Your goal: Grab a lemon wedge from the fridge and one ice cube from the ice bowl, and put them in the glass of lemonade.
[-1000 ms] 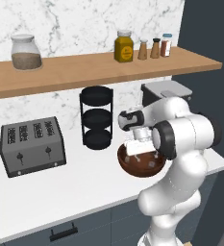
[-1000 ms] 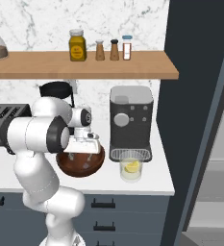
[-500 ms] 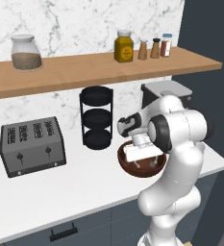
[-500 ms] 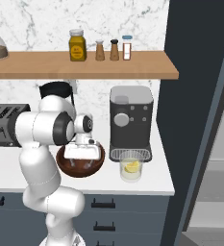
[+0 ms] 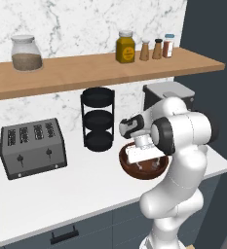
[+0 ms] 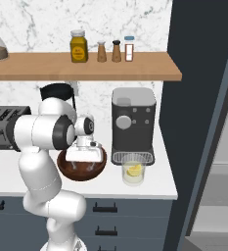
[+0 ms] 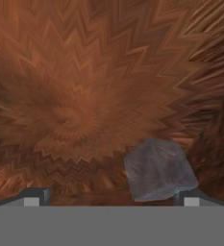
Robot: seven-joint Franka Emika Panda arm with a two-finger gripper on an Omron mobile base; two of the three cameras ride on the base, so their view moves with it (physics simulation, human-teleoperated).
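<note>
Wooden ice bowl [image 7: 84,86] holds one tilted grey ice cube [image 7: 159,169] just inside the wide-open tool [image 7: 112,197]; lemon wedge [image 6: 133,170] floats in the glass of lemonade [image 6: 133,172].

Ice bowl [image 5: 143,170]: wide, round, dark reddish-brown with wood grain, upright on the counter [image 5: 61,194] near its front edge; one greyish, translucent ice cube [image 7: 159,169] rests on the bowl's inner floor. Glass of lemonade [image 6: 133,172]: short clear tumbler, upright, close to the front right corner of the counter, just beside the bowl on its right; it holds pale liquid with a small yellow lemon wedge [image 6: 132,170] inside. Fridge [image 6: 203,98]: tall dark grey body rising past the counter's right edge.
</note>
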